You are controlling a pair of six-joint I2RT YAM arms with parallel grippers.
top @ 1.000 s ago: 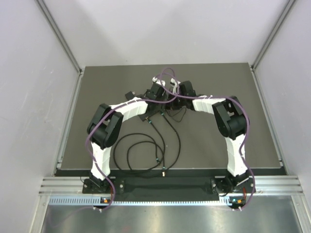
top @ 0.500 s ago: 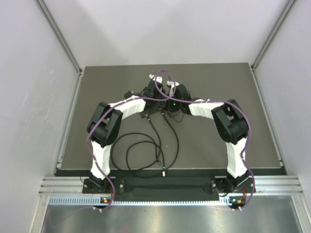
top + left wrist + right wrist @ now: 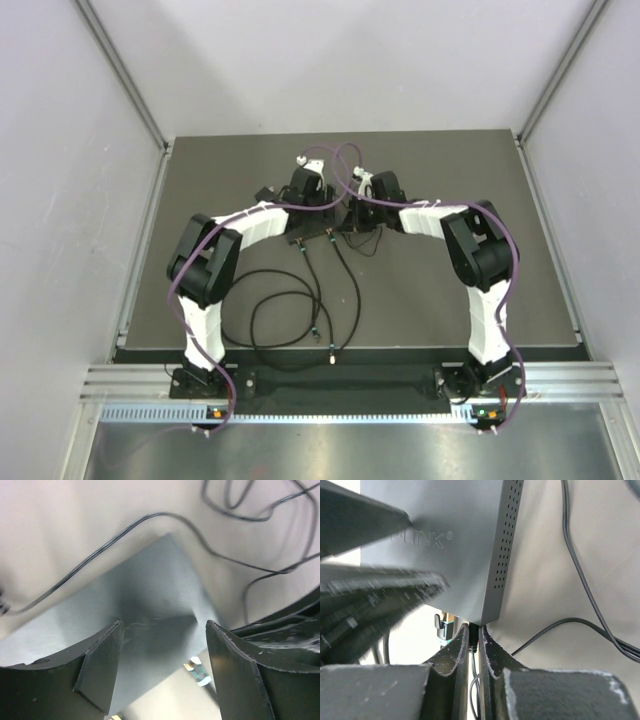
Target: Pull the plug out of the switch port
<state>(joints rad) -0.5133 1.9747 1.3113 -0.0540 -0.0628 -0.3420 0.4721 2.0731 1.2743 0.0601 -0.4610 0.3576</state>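
Observation:
The switch is a flat matte-black box with vent holes along its side, lying mid-table under both grippers. My right gripper is shut on a black plug that sits at the switch's near corner, still against the port edge. A second plug with a latch sits beside it. My left gripper hangs open just above the switch's top, holding nothing. A clear-tipped plug shows at the switch's edge between its fingers.
Thin black cables run from the switch towards the near table edge in loose loops. More cable lies beyond the switch. Purple arm cables arch over both wrists. White walls enclose the dark table.
The left gripper's jaws have spread wider. The right gripper stays shut on the plug. The cable loops have slid slightly left.

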